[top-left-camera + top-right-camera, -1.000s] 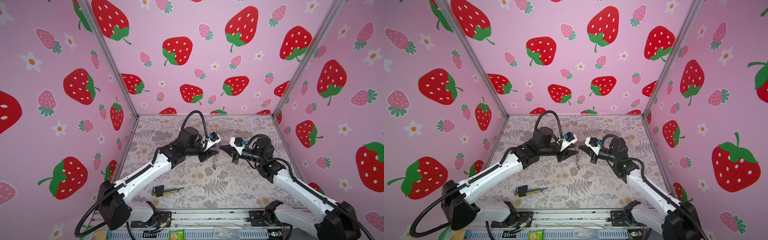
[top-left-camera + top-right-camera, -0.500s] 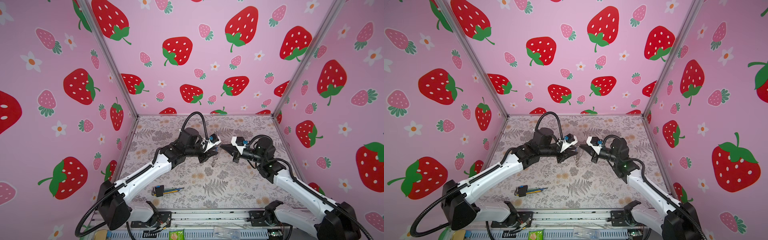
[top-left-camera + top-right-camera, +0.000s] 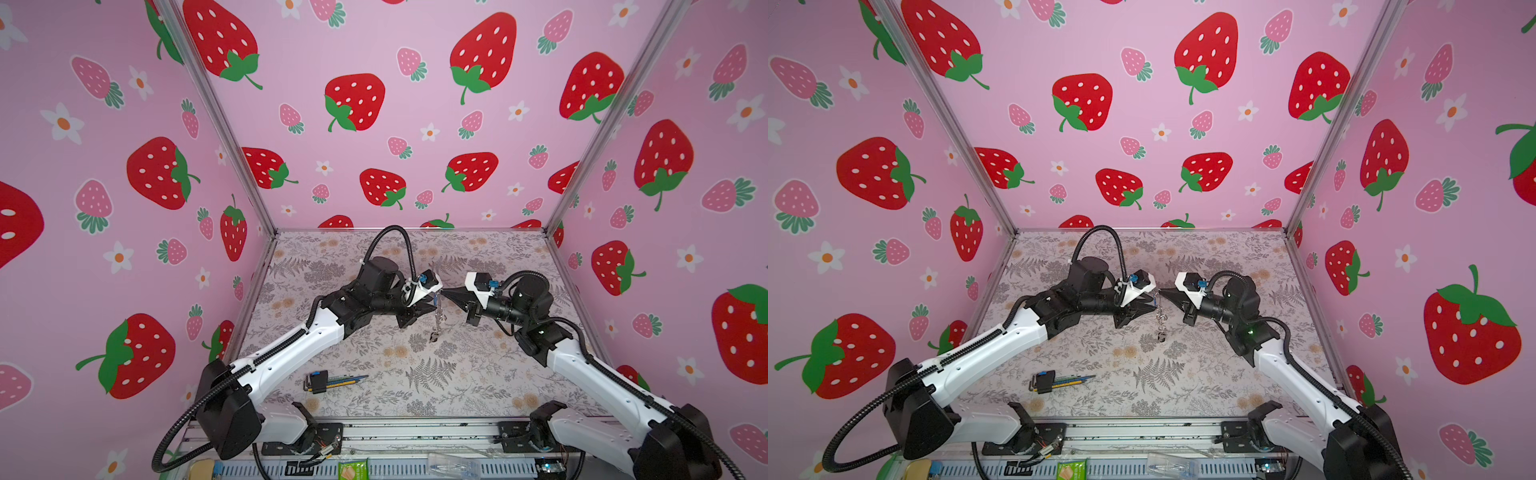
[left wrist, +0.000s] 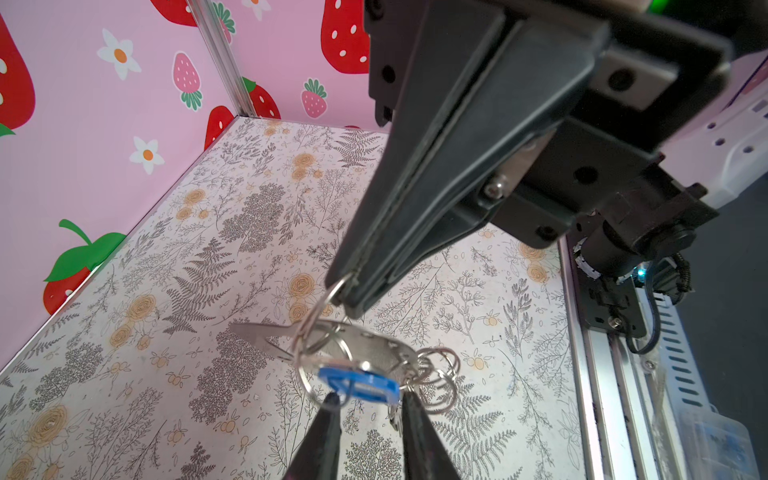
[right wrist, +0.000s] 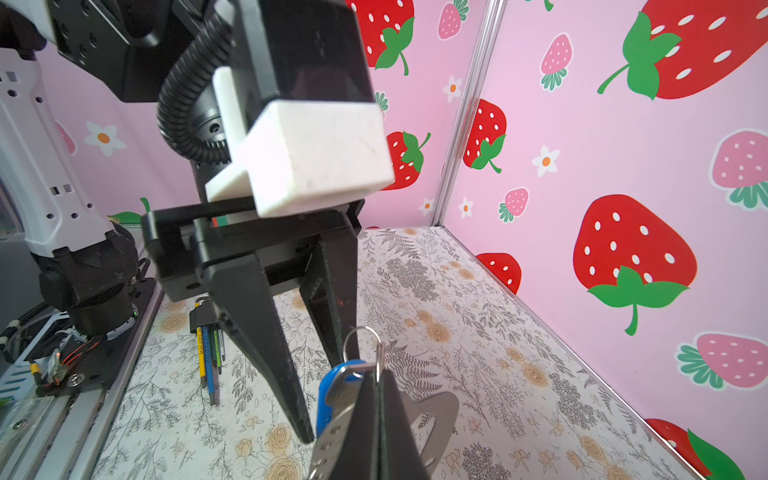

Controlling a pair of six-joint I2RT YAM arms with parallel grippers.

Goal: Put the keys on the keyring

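Between the two arms a bunch hangs above the floor in both top views: the keyring. It is a flat grey holder with an oval cut-out and several small rings. My right gripper is shut on a thin metal ring at the top of the bunch. A key with a blue tag sits between the fingertips of my left gripper, which press on its two ends. A silvery blade sticks out sideways.
A hex-key bundle in a black and blue holder lies on the floral floor near the front, left of centre. Pink strawberry walls close the left, back and right sides. An aluminium rail runs along the front.
The left jaws have narrowed onto the blue tag. Both arms have stayed almost in place, tips nearly meeting, with the bunch still hanging between them.
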